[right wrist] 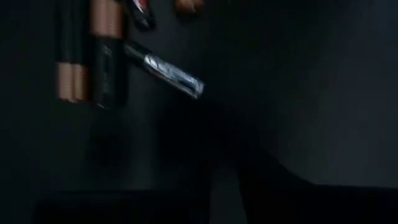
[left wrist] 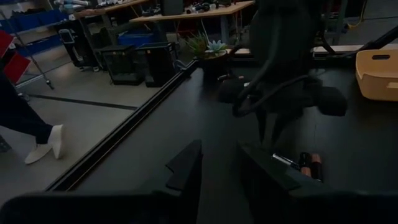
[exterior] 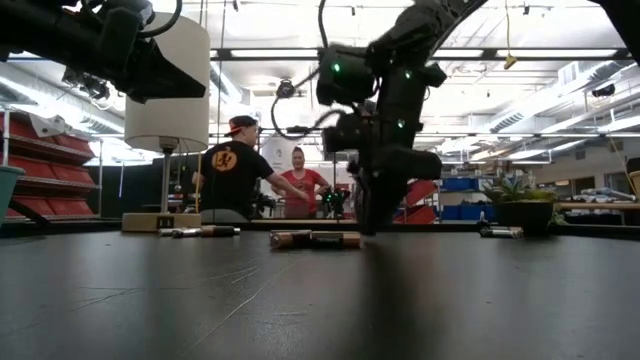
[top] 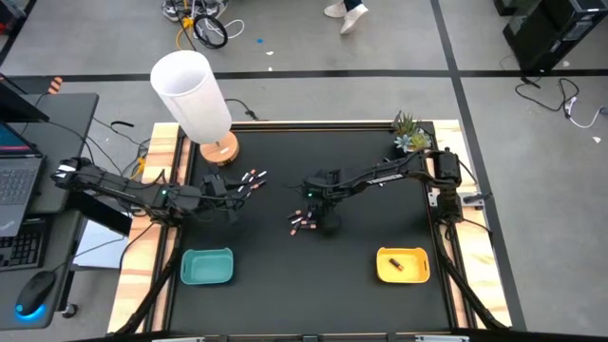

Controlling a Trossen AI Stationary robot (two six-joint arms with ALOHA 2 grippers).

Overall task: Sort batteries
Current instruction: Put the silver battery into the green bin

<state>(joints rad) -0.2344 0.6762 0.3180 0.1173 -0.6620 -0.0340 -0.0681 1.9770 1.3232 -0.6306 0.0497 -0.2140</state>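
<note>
I see my right gripper low over the black table, just beside a small bunch of batteries near the middle. I cannot tell if it is spread or pressed together. Up close, the right wrist view shows dark batteries with orange ends lying side by side, and one silvery battery lying slanted next to them.

My left gripper is spread apart and holds nothing. It sits near a second bunch of batteries, close to the lamp. One dark battery lies in the yellow tray. The teal tray is well apart from both bunches.
</note>
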